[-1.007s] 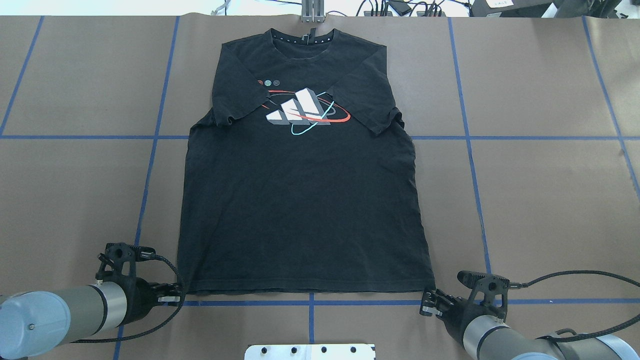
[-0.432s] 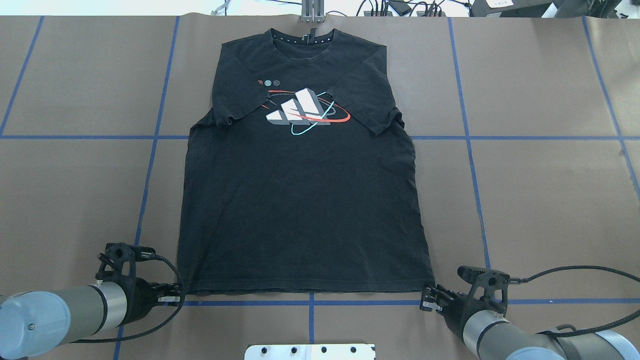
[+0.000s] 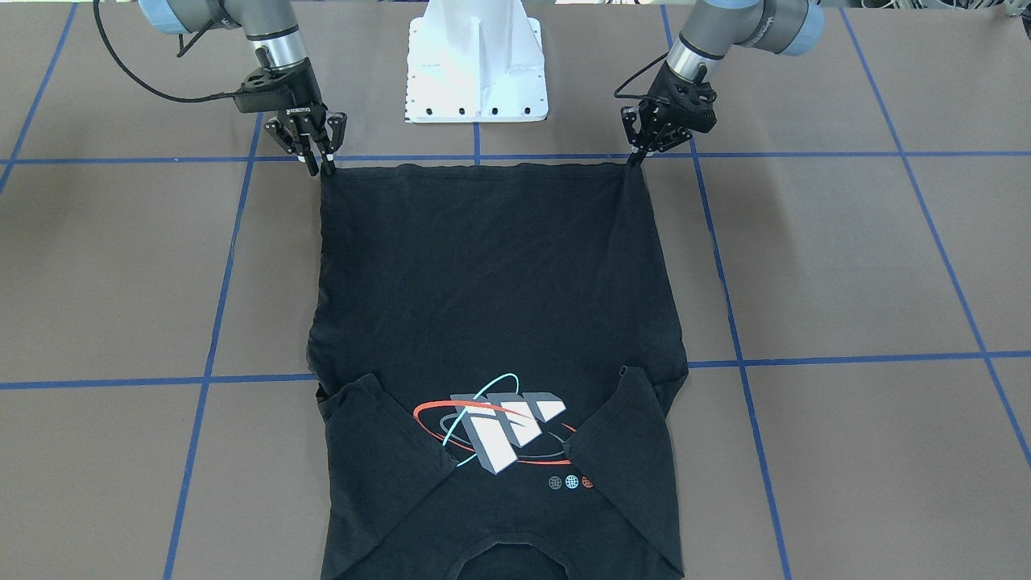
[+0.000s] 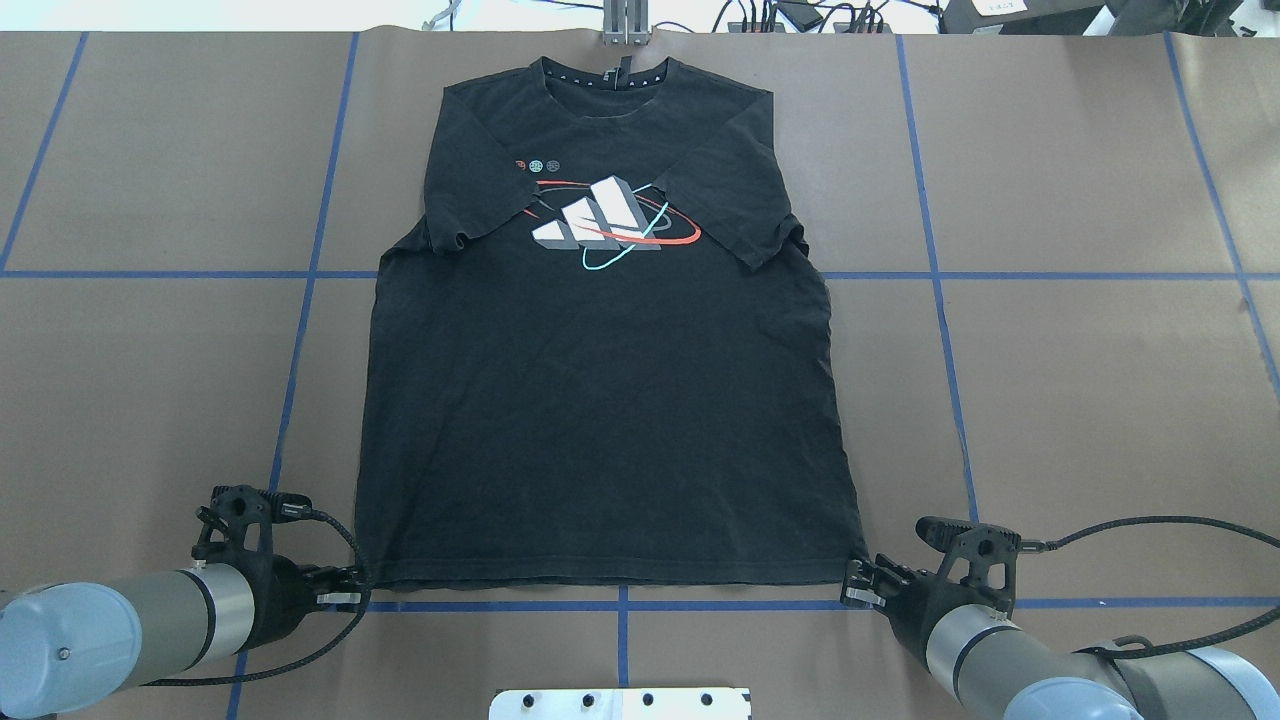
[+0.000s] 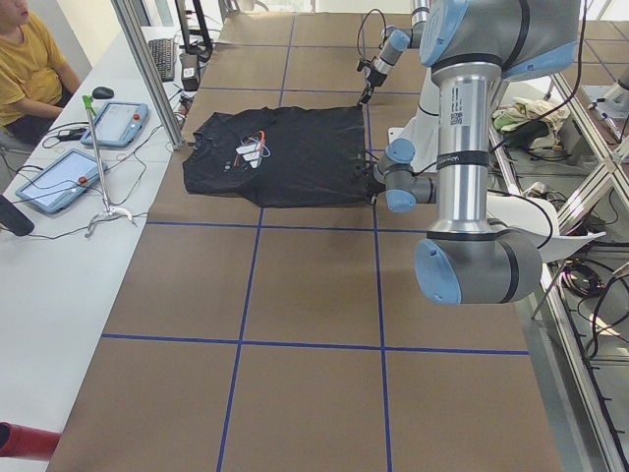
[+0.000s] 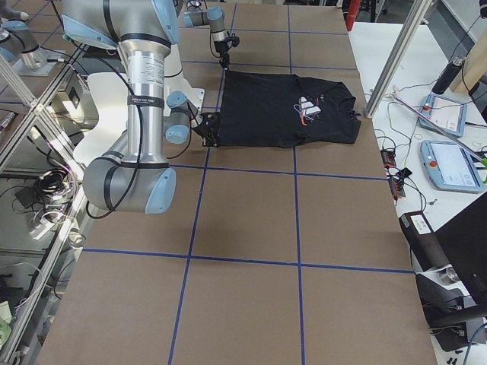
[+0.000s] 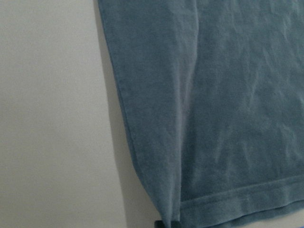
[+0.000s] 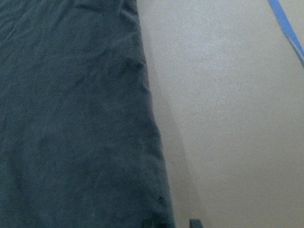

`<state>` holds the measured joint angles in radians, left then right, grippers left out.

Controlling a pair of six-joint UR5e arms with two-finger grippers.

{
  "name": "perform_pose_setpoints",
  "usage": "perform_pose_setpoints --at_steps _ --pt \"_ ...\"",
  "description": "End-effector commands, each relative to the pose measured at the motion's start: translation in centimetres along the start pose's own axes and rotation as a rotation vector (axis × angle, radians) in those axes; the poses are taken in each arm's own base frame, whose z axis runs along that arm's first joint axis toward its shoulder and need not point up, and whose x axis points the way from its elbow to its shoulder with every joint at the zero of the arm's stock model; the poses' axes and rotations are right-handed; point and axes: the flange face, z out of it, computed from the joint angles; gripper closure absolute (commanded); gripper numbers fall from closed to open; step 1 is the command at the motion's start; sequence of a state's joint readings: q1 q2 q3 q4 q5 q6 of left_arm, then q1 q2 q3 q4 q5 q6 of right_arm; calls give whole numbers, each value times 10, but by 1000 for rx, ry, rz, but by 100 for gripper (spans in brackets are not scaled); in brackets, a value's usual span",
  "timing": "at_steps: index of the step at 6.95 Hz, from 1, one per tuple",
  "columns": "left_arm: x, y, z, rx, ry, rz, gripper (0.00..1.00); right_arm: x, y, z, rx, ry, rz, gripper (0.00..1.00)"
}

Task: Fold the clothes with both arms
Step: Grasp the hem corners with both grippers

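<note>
Matt black cloth T-shirt (image 4: 600, 420), matt brown paper table cover (image 4: 1100, 400), smooth silver metal left arm (image 4: 165, 618), right arm (image 4: 990, 660)

We see overhead cam from behind, looking fwd & down over table (image 4: 1100, 400), front cam opposite, steep, facing white pedestal base (image 3: 477, 60), two side cams far off at table ends, wrist cams v. close, all sharing T-shirt (image 4: 600, 400).

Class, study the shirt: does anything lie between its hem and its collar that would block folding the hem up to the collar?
Nothing visible does. The shirt lies flat, with only its own sleeves folded in over the chest. The left claw and right claw sit at the hem corners.
</note>
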<state>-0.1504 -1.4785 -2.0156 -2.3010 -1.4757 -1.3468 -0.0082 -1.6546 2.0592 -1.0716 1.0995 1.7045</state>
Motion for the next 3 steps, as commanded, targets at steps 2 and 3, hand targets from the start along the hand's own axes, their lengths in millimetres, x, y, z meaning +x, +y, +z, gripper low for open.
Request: perform_pose_setpoints --at_steps 2,3 --pt "1 0 0 0 2 0 100 -2 0 0 0 -2 0 63" --pt "1 0 0 0 2 0 100 -2 1 0 0 -3 -1 63"
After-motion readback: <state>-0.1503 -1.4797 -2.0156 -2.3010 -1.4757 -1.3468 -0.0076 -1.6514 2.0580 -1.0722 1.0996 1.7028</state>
